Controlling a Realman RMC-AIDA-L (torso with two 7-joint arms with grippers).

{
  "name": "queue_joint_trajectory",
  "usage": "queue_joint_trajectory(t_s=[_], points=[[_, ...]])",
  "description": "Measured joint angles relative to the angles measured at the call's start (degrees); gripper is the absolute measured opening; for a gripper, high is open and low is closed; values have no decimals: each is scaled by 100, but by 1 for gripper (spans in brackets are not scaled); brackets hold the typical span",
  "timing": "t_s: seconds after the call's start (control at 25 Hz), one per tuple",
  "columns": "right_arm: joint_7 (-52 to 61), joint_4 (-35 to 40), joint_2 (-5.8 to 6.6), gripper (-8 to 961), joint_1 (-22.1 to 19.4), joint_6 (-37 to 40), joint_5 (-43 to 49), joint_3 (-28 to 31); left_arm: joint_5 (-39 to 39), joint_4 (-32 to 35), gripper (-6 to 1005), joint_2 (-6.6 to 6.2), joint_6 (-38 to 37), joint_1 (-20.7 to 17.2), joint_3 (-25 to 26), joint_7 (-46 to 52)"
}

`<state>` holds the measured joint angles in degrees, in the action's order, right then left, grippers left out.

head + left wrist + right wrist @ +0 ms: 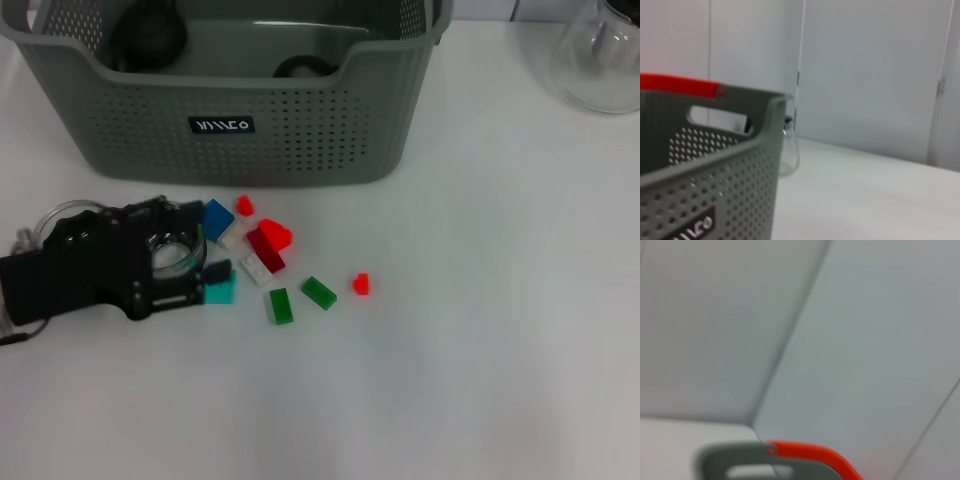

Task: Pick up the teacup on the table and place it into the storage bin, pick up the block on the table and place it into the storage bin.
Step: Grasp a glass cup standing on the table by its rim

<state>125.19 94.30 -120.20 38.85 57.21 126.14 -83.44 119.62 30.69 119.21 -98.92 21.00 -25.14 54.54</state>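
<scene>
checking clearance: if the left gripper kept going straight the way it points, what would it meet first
Most likely nothing close; the left gripper points nearly level and would pass above the blocks; depth is unclear from the head view.

- The storage bin [300,130] carries a small black label [222,125] with white lettering on its perforated front wall, about at the wall's middle. In the head view the lettering appears upside down and cannot be read for certain.
- In the left wrist view the same label [692,229] shows at the bin's lower front; only its end is visible, roughly "LLCO".
- No other text shows.
</scene>
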Motion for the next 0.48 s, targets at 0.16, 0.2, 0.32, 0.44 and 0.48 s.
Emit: queue_joint_trajectory(t_s=[0.16,0.2,0.32,0.44,0.48], points=[[-633,503,6,888,-937,556,-1370,251,0,52,786,-81,-375,-69,602,19],[-825,522,4,896,-1142,764,-1725,370,0,64,787,-94,-456,-85,730,35],[-1367,366,7,920,-1628,1542,-2641,833,0,137,791,-186,-699,-148,1240,266],[-1781,-68,6,935,-1870,2563,-3139,1323,0,272,806,-266,-810,-184,1524,620],[-1852,-292,5,934,-1873,2970,-3162,1483,-1,386,811,-277,-835,-187,1599,771]])
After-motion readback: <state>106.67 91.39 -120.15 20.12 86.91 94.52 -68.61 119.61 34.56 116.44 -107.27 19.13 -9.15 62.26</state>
